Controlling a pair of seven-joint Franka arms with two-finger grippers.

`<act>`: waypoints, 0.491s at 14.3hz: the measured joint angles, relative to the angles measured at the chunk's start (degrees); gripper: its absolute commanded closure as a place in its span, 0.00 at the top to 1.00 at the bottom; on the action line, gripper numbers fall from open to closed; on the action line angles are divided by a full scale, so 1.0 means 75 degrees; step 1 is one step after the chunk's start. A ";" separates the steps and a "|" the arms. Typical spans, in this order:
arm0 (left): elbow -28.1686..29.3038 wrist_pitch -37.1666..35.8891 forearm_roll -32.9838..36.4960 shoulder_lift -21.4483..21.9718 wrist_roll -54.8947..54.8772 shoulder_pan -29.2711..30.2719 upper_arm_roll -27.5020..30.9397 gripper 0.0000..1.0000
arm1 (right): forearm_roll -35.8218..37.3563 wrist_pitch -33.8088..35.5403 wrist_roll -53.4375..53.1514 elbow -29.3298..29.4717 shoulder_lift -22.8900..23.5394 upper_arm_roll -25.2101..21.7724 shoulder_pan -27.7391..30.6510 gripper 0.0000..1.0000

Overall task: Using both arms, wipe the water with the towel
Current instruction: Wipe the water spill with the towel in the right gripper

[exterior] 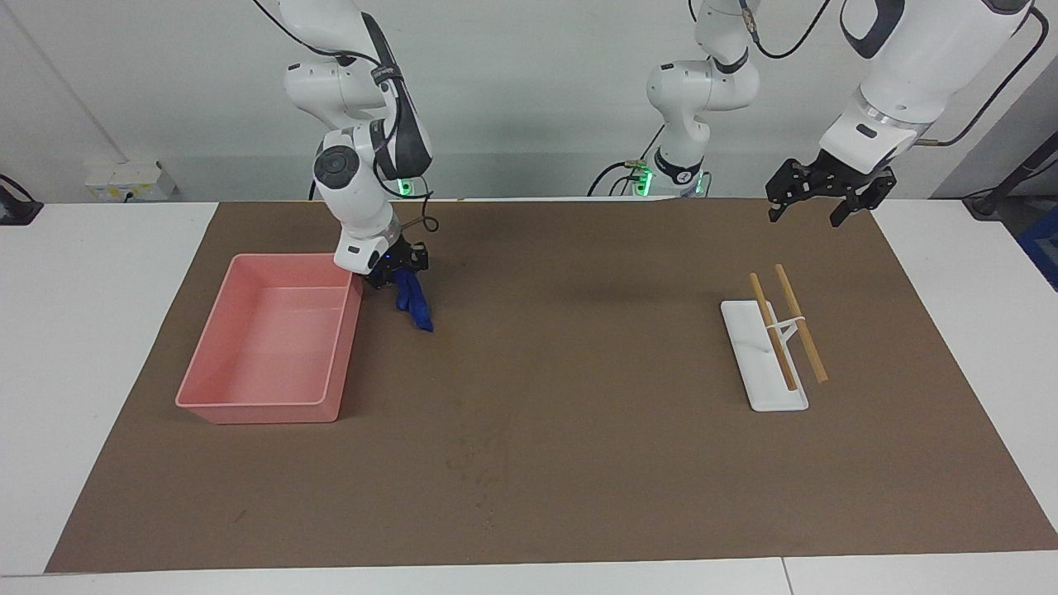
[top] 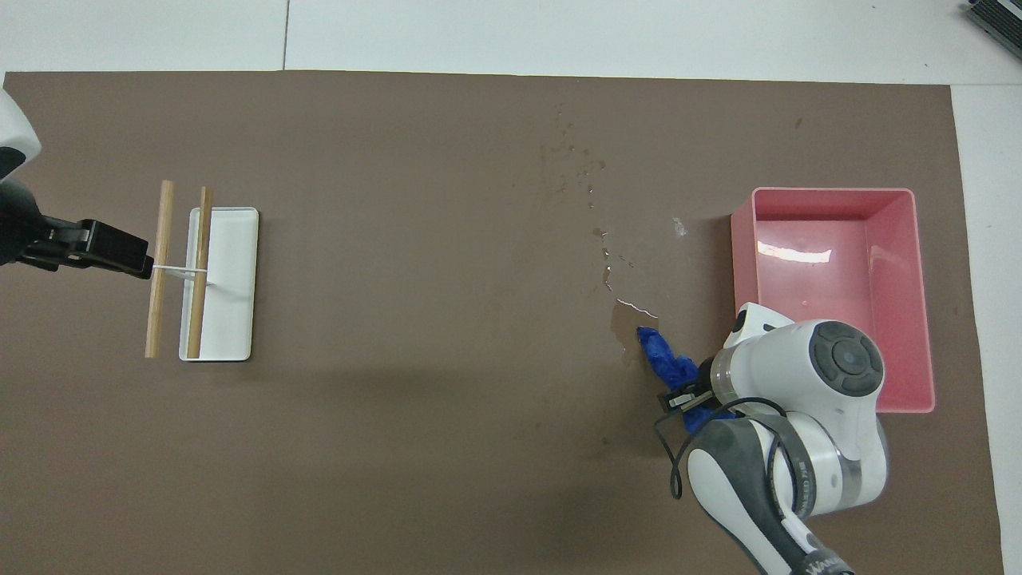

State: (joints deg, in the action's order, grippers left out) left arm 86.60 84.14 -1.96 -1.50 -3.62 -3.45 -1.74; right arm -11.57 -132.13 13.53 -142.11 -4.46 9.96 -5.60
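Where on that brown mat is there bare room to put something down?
Bare mat runs between the towel and the white stand, though water drops wet part of it. It is crowded where the right gripper holds the towel beside the pink tray.

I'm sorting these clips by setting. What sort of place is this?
Probably a robotics lab test bench: three white arms mounted at a white table covered by a brown mat, with a few staged props, a pink tray and a white rack holding wooden sticks.

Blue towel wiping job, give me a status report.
Right gripper shut on small blue fuzzy towel, beside pink plastic tray. Left gripper open, raised, waiting. Nothing in the way.
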 measured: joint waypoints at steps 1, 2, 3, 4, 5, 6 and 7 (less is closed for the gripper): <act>0.0024 -0.0001 0.0001 0.0004 -0.0002 0.0000 0.0003 1.00 | 0.0000 -0.0110 0.0000 -0.0017 0.0079 0.0004 -0.0007 0.00; 0.0032 -0.0002 0.0002 0.0004 -0.0003 0.0000 0.0003 1.00 | 0.0000 -0.0184 0.0000 -0.0025 0.0152 0.0005 -0.0007 0.00; 0.0035 -0.0002 0.0003 0.0004 -0.0003 0.0000 0.0003 1.00 | 0.0000 -0.0232 0.0000 -0.0030 0.0230 0.0005 -0.0007 0.00; 0.0036 -0.0003 0.0003 0.0005 -0.0003 0.0000 0.0003 1.00 | 0.0000 -0.0269 0.0000 -0.0031 0.0304 0.0005 -0.0007 0.00; 0.0036 -0.0003 0.0004 0.0007 -0.0003 0.0000 0.0003 1.00 | 0.0000 -0.0315 0.0000 -0.0032 0.0370 0.0005 -0.0007 0.00; 0.0037 -0.0004 0.0005 0.0008 -0.0004 0.0000 0.0003 1.00 | 0.0000 -0.0358 0.0000 -0.0033 0.0434 0.0005 -0.0007 0.00; 0.0038 -0.0005 0.0007 0.0009 -0.0004 0.0000 0.0003 1.00 | 0.0000 -0.0388 0.0000 -0.0032 0.0489 0.0005 -0.0006 0.00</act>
State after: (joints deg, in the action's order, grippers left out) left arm 86.89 84.11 -1.91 -1.43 -3.65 -3.45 -1.72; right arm -11.57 -135.04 13.53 -142.35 -0.80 10.00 -5.64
